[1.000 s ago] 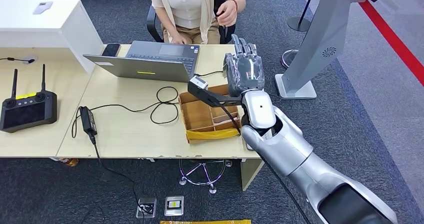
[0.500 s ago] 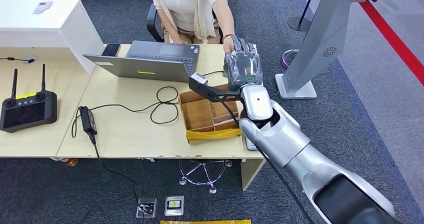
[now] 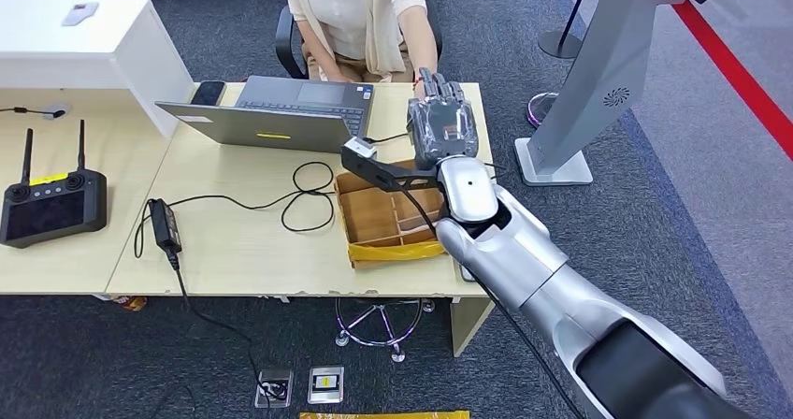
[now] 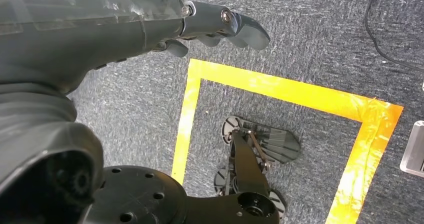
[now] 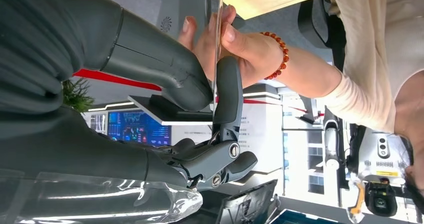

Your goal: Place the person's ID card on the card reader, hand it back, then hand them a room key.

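My right hand point(image 3: 441, 127) is raised over the table's far right edge, right in front of the seated person point(image 3: 360, 17). In the right wrist view a thin card point(image 5: 218, 44) shows edge-on, pinched between my thumb and a finger point(image 5: 227, 89). The person's hand point(image 5: 240, 46), with a bead bracelet, holds the same card at its other end. A wooden compartment tray point(image 3: 374, 215) lies on the table below my forearm. My left hand point(image 4: 150, 19) hangs over the carpet, holding nothing, fingers loosely extended.
An open laptop point(image 3: 281, 110) stands on the table point(image 3: 234, 251) before the person, with a phone point(image 3: 208, 93) beside it. A black cable loop point(image 3: 304, 195) and power adapter point(image 3: 164, 223) lie mid-table. A remote controller point(image 3: 51, 204) sits far left. A grey kiosk stand point(image 3: 580, 110) rises at right.
The person leaned forward and reached a hand out to my right hand. My right hand shifted slightly left and farther toward that hand, and both now meet at the card.
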You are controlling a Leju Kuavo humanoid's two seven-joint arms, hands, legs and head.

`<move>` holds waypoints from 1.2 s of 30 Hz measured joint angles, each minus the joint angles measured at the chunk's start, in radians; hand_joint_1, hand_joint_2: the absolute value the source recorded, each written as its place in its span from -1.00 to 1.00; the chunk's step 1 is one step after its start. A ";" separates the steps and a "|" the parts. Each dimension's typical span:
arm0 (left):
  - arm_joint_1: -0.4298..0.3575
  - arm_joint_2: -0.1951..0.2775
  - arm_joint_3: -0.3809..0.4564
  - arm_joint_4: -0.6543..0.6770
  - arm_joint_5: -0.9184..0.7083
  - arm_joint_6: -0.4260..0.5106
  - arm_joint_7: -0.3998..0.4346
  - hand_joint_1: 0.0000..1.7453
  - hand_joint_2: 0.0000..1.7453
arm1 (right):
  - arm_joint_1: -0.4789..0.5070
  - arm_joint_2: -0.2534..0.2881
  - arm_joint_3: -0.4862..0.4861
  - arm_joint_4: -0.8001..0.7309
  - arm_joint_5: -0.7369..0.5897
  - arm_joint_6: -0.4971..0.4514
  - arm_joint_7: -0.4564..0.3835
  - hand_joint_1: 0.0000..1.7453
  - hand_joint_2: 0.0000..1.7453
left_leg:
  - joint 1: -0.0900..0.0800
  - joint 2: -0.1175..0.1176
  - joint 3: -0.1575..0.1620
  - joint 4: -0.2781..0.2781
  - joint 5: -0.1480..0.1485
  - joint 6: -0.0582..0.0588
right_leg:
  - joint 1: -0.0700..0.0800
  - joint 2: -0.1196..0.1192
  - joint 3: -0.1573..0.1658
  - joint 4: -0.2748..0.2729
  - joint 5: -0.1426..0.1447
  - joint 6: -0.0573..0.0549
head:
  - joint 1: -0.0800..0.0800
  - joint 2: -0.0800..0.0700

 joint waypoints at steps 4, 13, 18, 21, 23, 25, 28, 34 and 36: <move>0.004 -0.003 0.005 0.000 0.002 0.000 -0.002 -1.00 -1.00 | -0.002 0.006 0.009 0.018 0.013 -0.021 -0.023 -0.50 -0.50 | 0.000 0.000 0.000 0.000 0.000 0.000 | 0.000 0.000 0.000 0.000 0.000 0.000 | 0.000 0.000; 0.013 -0.009 0.018 0.000 0.011 0.000 -0.016 -1.00 -1.00 | -0.004 0.016 0.034 0.045 0.019 -0.057 -0.094 -1.00 -1.00 | 0.000 0.000 0.000 0.000 0.000 0.000 | 0.000 0.000 0.000 0.000 0.000 0.000 | 0.000 0.000; 0.015 -0.010 0.024 0.000 0.002 0.000 -0.017 -1.00 -1.00 | -0.005 0.016 0.043 0.055 0.022 -0.052 -0.083 -1.00 -1.00 | 0.000 0.000 0.000 0.000 0.000 0.000 | 0.000 0.000 0.000 0.000 0.000 0.000 | 0.000 0.000; 0.015 -0.010 0.027 0.000 -0.011 -0.001 -0.017 -1.00 -1.00 | -0.004 0.011 0.047 0.057 0.030 -0.045 -0.056 -1.00 -1.00 | 0.000 0.000 0.000 0.000 0.000 0.000 | 0.000 0.000 0.000 0.000 0.000 0.000 | 0.000 0.000; 0.014 -0.010 0.027 0.000 -0.017 -0.003 -0.016 -1.00 -1.00 | -0.003 0.005 0.048 0.057 0.033 -0.045 -0.040 -1.00 -1.00 | 0.000 0.000 0.001 0.000 0.000 0.000 | 0.000 0.000 0.000 0.000 0.000 0.000 | 0.000 0.000; 0.014 -0.010 0.027 0.000 -0.020 -0.003 -0.016 -1.00 -1.00 | -0.001 -0.002 0.048 0.057 0.033 -0.046 -0.027 -1.00 -1.00 | 0.000 0.000 0.001 0.000 0.000 0.000 | 0.000 0.001 0.000 0.000 0.000 0.000 | 0.000 0.000; 0.014 -0.010 0.028 0.000 -0.021 -0.002 -0.015 -1.00 -1.00 | 0.004 -0.015 0.046 0.057 0.034 -0.047 -0.002 -1.00 -1.00 | 0.000 0.000 0.001 0.000 0.000 0.000 | 0.000 0.001 -0.001 0.000 0.000 0.000 | 0.000 0.000; 0.016 -0.006 0.029 0.001 -0.017 0.000 -0.015 -1.00 -1.00 | 0.065 -0.075 -0.013 0.045 -0.041 -0.076 0.082 -1.00 -1.00 | 0.000 0.000 0.001 0.000 0.000 0.000 | 0.000 0.000 0.000 -0.001 0.000 0.000 | 0.000 0.000; 0.019 -0.004 0.030 0.002 -0.014 0.000 -0.015 -1.00 -1.00 | 0.099 -0.103 -0.051 0.035 -0.083 -0.109 0.095 -1.00 -1.00 | 0.000 0.000 0.001 0.000 0.000 0.000 | 0.000 0.000 0.000 -0.001 0.000 0.000 | 0.000 0.000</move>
